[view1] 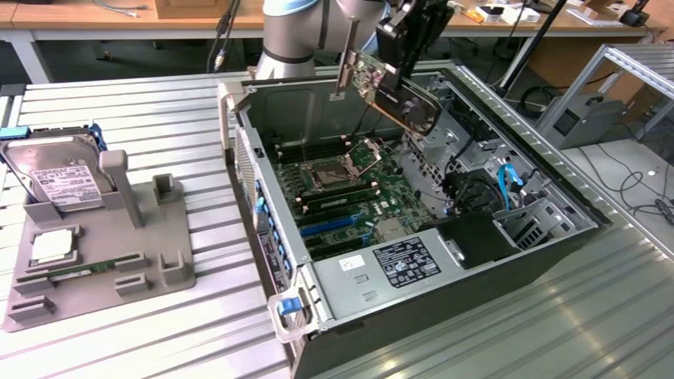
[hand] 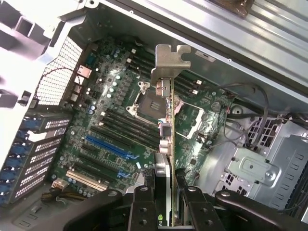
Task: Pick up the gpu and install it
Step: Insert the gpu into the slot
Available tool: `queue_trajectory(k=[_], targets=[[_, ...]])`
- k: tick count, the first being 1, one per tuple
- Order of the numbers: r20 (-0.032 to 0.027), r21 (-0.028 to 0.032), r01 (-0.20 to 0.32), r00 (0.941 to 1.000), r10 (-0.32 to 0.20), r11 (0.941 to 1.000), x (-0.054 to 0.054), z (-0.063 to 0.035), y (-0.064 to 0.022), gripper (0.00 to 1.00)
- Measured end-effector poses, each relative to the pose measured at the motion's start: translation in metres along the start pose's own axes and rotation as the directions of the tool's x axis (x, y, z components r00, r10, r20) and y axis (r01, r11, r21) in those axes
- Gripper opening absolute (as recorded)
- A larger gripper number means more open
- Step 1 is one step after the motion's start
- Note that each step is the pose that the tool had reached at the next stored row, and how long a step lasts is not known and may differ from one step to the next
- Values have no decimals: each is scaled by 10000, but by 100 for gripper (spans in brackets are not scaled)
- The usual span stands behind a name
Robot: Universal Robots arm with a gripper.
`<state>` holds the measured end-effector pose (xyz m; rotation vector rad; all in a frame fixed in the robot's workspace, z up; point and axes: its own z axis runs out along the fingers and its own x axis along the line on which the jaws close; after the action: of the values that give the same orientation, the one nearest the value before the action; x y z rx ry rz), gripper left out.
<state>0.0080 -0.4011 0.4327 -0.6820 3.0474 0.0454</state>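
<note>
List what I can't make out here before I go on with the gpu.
- gpu faces: edge-on in the wrist view.
- Board behind the gpu: hidden by it and the end effector, wrist view.
- Top of the end effector: cut off by the exterior view's upper edge.
- Sticker text: too small, exterior view.

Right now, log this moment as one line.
gripper: shut on gpu | gpu: held above open computer case | install: not yet seated

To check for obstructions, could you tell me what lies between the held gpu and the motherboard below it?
Nothing but air: in the exterior view the gpu, held by the gripper, hangs above the open case with the motherboard uncovered beneath it.
</note>
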Motion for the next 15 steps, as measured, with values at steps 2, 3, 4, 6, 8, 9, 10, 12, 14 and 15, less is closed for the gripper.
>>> queue_trajectory(k=[2, 3, 4, 6, 8, 9, 10, 12, 14, 15], targets=[[-6, -6, 252, 9997, -252, 9997, 0, 0, 0, 27], [-9, -8, 341, 9994, -341, 9994, 0, 0, 0, 27], [-12, -12, 485, 9988, -485, 9988, 0, 0, 0, 27], [-16, -19, 724, 9974, -724, 9974, 0, 2, 0, 27], [-21, -23, 899, 9959, -899, 9959, 0, 2, 0, 27], [-23, -25, 959, 9954, -959, 9954, 0, 2, 0, 27], [-24, -25, 1010, 9949, -1010, 9949, 0, 2, 0, 27], [-26, -29, 1130, 9936, -1130, 9936, 0, 2, 0, 27], [-30, -34, 1321, 9912, -1321, 9912, 0, 3, 0, 27], [-33, -38, 1448, 9895, -1448, 9895, 0, 3, 0, 27]])
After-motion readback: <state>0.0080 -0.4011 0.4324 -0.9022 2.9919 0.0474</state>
